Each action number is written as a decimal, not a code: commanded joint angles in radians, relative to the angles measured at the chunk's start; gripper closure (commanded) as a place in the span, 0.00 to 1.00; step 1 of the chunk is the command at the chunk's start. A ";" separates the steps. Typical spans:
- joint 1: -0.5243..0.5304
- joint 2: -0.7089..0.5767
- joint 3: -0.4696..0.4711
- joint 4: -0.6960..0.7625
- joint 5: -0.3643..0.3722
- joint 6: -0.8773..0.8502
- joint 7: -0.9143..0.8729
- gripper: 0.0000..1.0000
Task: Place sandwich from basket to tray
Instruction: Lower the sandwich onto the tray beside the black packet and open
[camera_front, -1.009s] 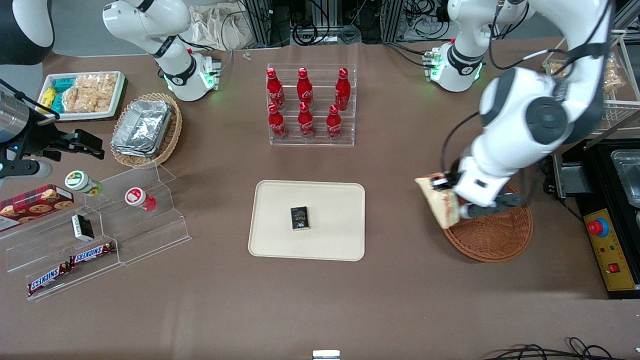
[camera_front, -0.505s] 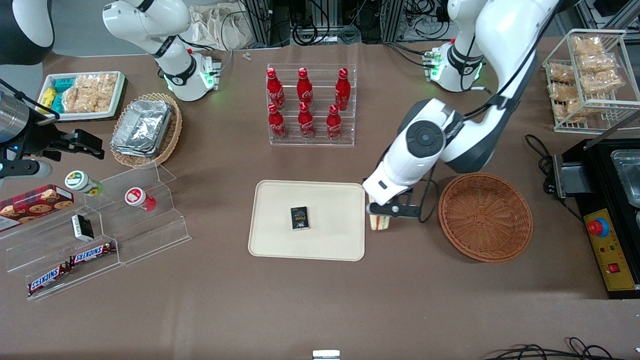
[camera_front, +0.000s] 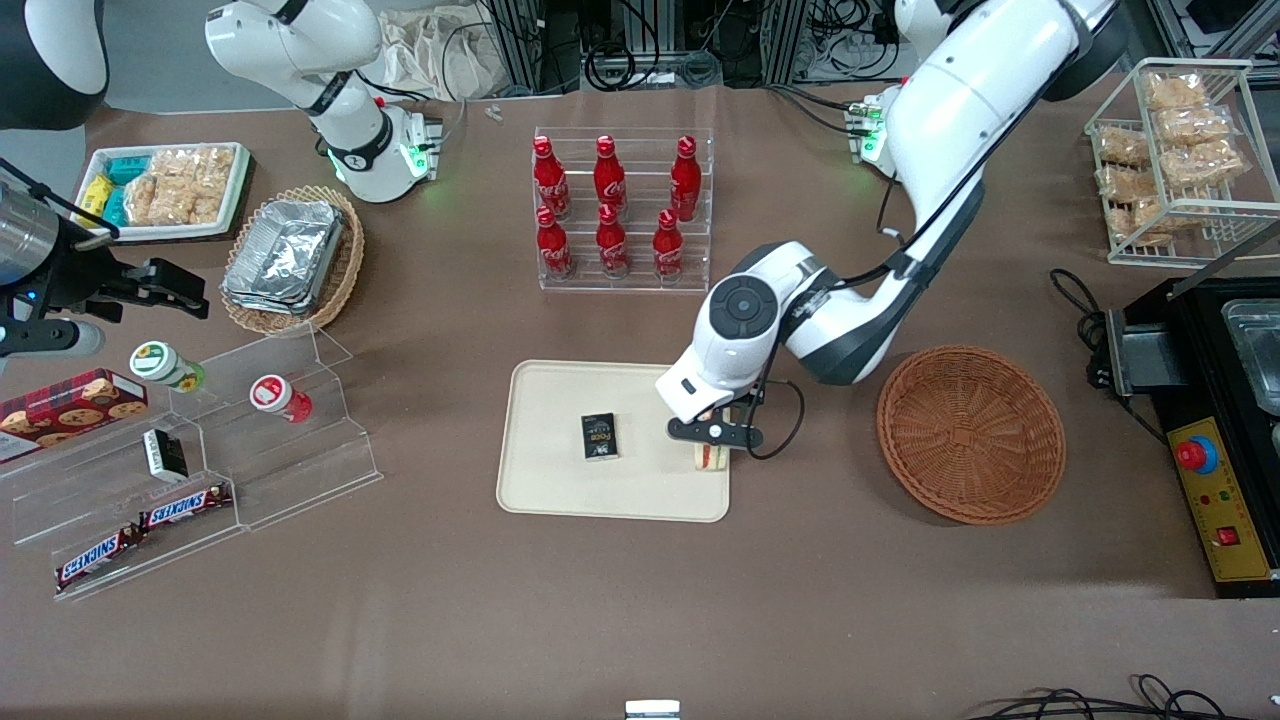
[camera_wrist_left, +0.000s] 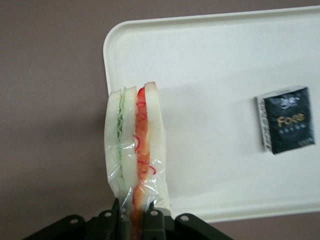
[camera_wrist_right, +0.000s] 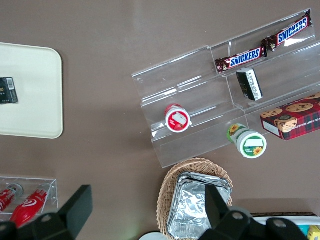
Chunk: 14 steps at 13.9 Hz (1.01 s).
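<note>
Gripper: the left arm's gripper hangs over the tray's edge nearest the basket, its fingers clamped on the sandwich.
Sandwich: the wedge is wrapped in clear film and held upright by one end, its red and green filling layers facing the wrist camera; seen from the front, a sliver of it shows below the gripper, above the tray.
Tray: the cream tray lies mid-table, carrying a small dark box near its middle, apart from the sandwich.
Basket: the reddish-brown wicker basket sits beside the tray, toward the working arm's end.
Bottles: six red bottles stand in a clear rack, farther from the front camera than the tray.
</note>
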 joint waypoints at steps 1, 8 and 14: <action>-0.009 0.054 0.000 0.056 0.039 -0.003 -0.028 1.00; -0.009 0.073 -0.001 0.072 0.046 -0.014 -0.037 0.01; 0.031 -0.007 -0.007 0.081 -0.024 -0.135 -0.033 0.01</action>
